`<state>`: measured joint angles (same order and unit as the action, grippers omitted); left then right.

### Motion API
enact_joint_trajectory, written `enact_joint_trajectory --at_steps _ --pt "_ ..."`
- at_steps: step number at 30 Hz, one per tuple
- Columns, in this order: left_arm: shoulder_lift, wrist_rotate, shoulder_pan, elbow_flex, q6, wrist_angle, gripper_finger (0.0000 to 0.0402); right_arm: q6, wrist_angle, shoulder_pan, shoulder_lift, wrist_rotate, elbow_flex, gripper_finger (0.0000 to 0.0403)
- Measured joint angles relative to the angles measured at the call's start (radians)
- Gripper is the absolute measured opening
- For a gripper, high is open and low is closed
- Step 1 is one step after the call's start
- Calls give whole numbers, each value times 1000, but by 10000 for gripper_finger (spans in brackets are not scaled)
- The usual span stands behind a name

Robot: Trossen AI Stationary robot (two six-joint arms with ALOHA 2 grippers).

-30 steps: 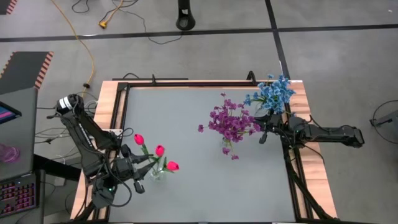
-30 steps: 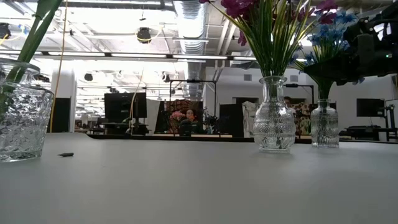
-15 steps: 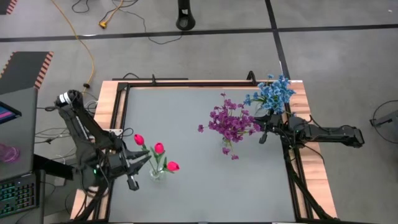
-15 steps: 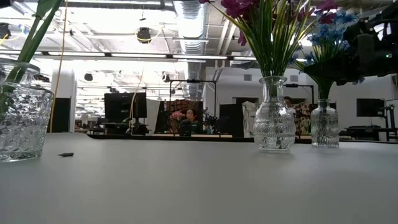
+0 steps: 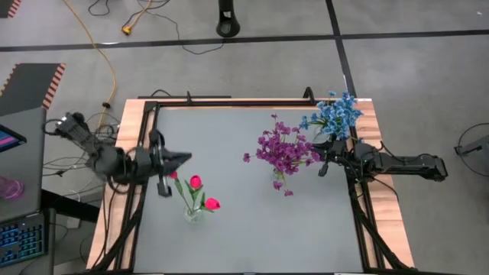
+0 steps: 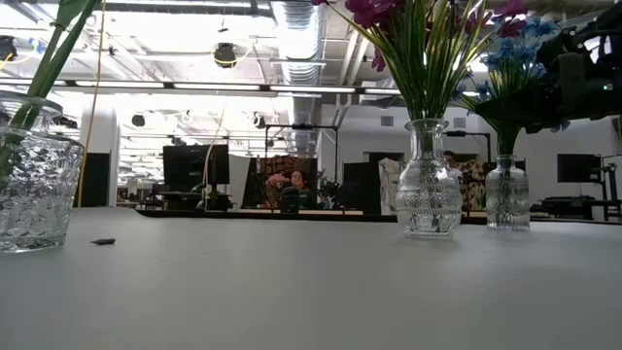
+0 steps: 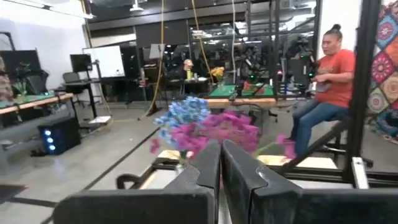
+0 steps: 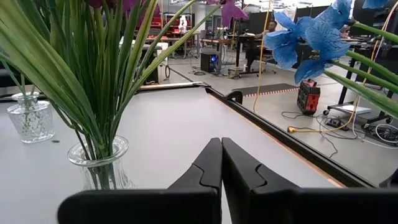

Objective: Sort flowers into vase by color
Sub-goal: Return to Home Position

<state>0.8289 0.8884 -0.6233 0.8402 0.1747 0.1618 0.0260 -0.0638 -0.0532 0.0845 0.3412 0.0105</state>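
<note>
Pink-red tulip flowers stand by their stems in a short glass vase at the table's near left. One bud is partly hidden under my left gripper. That gripper is shut, points toward the table's right and holds nothing. Purple flowers fill a glass vase right of the middle. Blue flowers stand in a vase at the far right. My right gripper is shut and empty between those two bunches.
A small dark speck lies on the table near the tulip vase. The grey tabletop between the left vase and the purple bunch is free. A seated person shows in the room beyond the table.
My left gripper has drawn back from the tulip vase toward the table's far edge, rising and swinging with its arm, and its fingers have shut with nothing between them. The tulips stay in their vase. The right arm has kept still.
</note>
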Motion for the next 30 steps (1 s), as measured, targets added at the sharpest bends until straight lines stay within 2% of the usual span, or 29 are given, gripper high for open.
enact_joint_trajectory --at_steps 7,12,18,23,30 --pt "-148 -204 215 0 -98 -287 0 0 0 0 0 0 0 33" --pt "-222 -325 329 0 -137 -449 0 0 0 0 0 0 0 33" --pt "-335 -342 387 -95 -138 -421 0 0 0 0 0 0 0 33" --pt "-505 -366 390 -257 -126 -305 0 0 0 0 0 0 0 33" --pt "-721 -363 390 -458 -203 -280 0 0 0 0 0 0 0 33"
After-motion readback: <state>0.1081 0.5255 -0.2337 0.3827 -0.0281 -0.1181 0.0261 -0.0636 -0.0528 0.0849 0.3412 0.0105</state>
